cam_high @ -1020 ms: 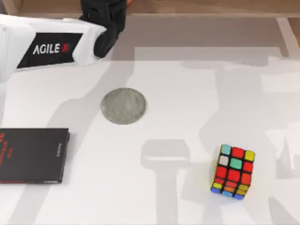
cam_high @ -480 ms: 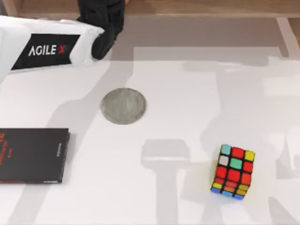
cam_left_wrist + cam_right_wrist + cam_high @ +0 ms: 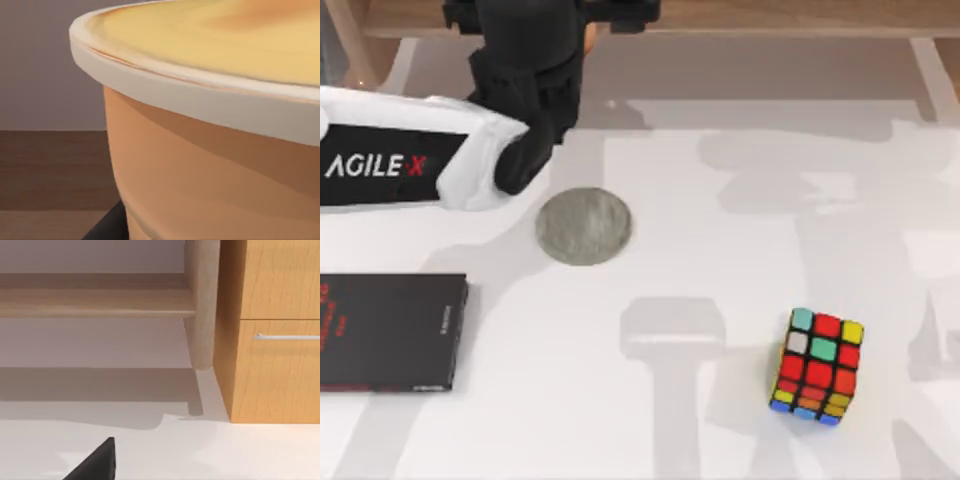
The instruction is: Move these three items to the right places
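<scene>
Orange cup sits close against the left gripper at the far left of the white table; the wrist view shows its pale rimmed top, but whether the fingers are clamped on it I cannot tell. Just nearer lies the grey coaster, bare. Black book lies flat at the near left edge. Rubik's cube stands near right, well apart from both
</scene>
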`<act>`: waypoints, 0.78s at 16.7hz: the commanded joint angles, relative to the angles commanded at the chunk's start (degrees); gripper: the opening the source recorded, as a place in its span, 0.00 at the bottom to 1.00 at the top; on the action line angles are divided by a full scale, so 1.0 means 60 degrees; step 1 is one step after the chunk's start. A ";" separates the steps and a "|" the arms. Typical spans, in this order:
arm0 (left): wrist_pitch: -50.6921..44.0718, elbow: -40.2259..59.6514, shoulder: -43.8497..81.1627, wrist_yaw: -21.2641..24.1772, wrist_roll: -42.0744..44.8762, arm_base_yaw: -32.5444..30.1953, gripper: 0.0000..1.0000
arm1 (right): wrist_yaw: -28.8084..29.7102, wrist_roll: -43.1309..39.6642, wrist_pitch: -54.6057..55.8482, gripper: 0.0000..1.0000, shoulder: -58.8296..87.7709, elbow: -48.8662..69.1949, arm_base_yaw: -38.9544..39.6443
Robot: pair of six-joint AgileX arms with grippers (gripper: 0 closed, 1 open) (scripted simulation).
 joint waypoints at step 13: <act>0.2759 -0.1638 -0.0079 -0.0041 0.0637 -0.1214 0.00 | 0.0000 0.0000 0.0000 1.00 0.0000 0.0000 0.0000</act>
